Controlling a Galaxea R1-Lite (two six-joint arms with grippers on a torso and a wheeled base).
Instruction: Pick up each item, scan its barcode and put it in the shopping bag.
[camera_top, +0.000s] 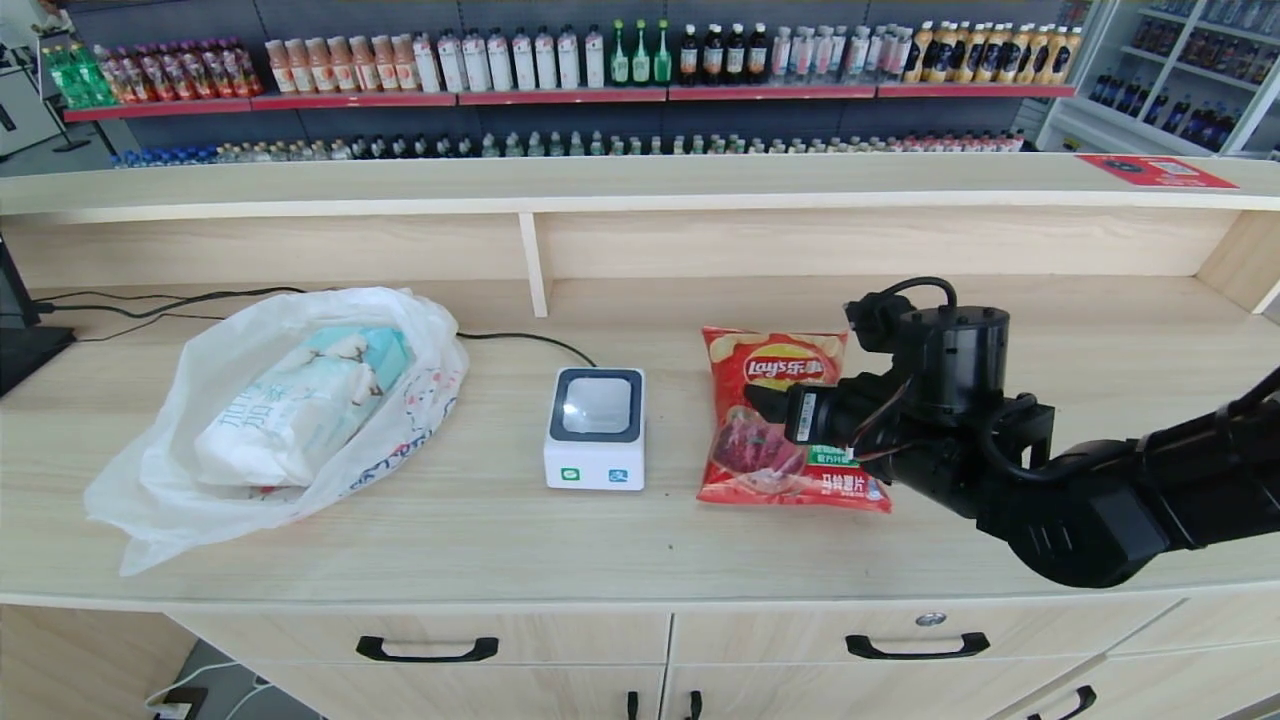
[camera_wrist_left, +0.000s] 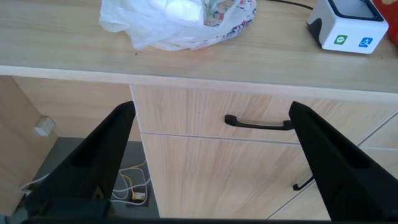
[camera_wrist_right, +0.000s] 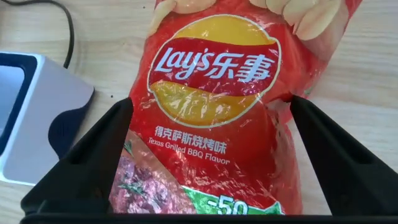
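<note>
The left jaws are hanging open below the desk (camera_top: 480, 540). One pack (camera_top: 290, 410) is sitting in the bag (camera_top: 150, 480), so that is done. Past the scanner (camera_top: 596, 428), the chips (camera_top: 750, 460) are lying on the desk, not scanned yet, with the right jaws open around them.

My right gripper (camera_wrist_right: 211, 104) sits low over the red bag of chips (camera_wrist_right: 211, 143), its black fingers (camera_wrist_right: 81, 174) spread wide with the bag between them. Just beside the bag, on the pale wooden counter (camera_wrist_right: 360, 68), I see the white barcode scanner (camera_wrist_right: 37, 118) and a black cable (camera_wrist_right: 65, 37).
</note>
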